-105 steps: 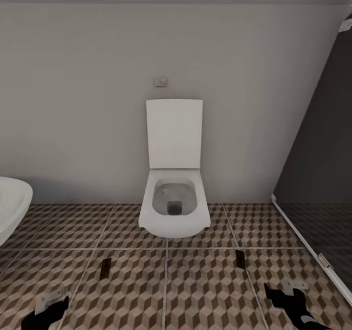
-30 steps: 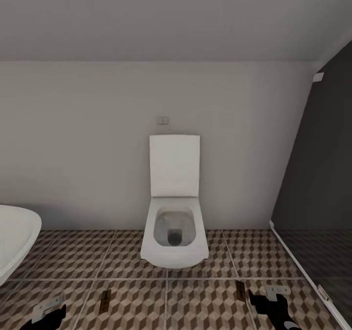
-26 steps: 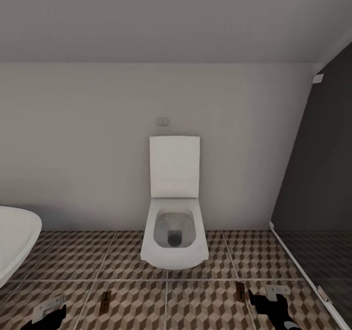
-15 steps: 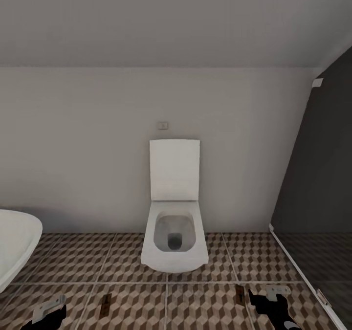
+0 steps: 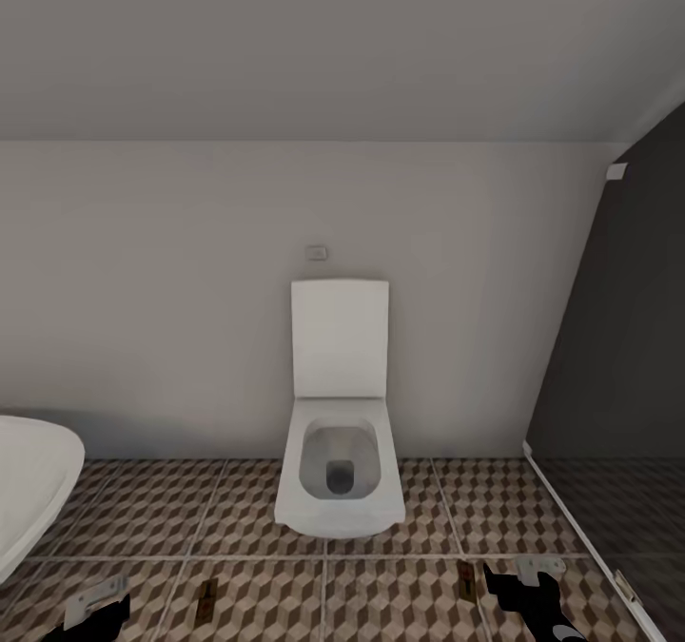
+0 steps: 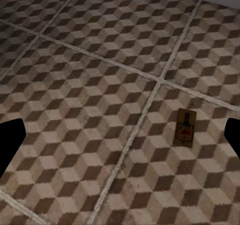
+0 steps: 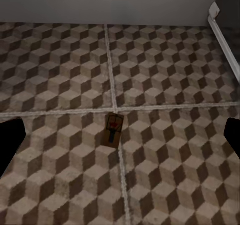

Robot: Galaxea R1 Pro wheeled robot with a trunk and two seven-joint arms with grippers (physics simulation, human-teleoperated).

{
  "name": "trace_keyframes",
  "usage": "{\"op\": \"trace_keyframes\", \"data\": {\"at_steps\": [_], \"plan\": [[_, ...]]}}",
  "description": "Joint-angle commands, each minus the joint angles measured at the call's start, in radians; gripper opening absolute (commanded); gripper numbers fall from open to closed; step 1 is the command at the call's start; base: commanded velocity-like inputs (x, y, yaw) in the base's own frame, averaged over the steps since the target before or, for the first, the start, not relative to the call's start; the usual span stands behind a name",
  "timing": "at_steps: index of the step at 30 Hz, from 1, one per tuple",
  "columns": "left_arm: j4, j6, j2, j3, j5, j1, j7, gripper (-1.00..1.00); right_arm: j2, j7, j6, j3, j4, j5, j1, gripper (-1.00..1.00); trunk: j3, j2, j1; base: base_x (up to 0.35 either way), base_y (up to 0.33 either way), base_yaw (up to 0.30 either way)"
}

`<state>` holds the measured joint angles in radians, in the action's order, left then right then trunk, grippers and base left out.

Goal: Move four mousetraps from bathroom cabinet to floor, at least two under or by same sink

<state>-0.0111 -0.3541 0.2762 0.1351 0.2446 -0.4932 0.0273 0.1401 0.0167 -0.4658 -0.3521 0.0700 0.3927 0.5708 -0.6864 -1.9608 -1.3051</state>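
Observation:
Two mousetraps lie flat on the cube-patterned bathroom floor (image 5: 143, 509) in front of the toilet: one mousetrap (image 5: 205, 601) at the left, another mousetrap (image 5: 465, 579) at the right. My left gripper (image 5: 95, 612) hovers at the lower left, apart from the left trap. The right gripper (image 5: 529, 587) hangs just right of the right trap. In the left wrist view the gripper (image 6: 120, 137) is open above the floor, with a mousetrap (image 6: 185, 129) lying below. The right wrist view likewise shows an open gripper (image 7: 120, 135) over a mousetrap (image 7: 114, 129). The cabinet is out of view.
A white toilet (image 5: 340, 476) with its lid up stands against the back wall. A rounded white sink (image 5: 29, 490) juts in at the left. A dark glass shower wall (image 5: 618, 376) with a raised sill (image 7: 222, 27) bounds the right side.
The camera has drawn back and tilted up, so the toilet and floor sit lower in the picture. The two traps on the floor have not moved. Both grippers stay open.

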Motion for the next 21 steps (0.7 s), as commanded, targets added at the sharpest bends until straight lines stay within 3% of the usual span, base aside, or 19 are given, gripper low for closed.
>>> {"op": "trace_keyframes", "data": {"at_steps": [1,21], "plan": [[-0.001,-0.003,0.000,0.008,-0.004,-0.001,0.000,1.00,0.000,0.002,-0.005,-0.008,0.004,0.008,0.001,1.00,0.002,0.007,0.004,0.000,0.000,0.000],[-0.001,-0.003,0.000,0.008,-0.004,-0.001,0.000,1.00,0.000,0.002,-0.005,-0.008,0.004,0.008,0.001,1.00,0.065,0.147,0.081,0.000,0.000,0.000]]}}
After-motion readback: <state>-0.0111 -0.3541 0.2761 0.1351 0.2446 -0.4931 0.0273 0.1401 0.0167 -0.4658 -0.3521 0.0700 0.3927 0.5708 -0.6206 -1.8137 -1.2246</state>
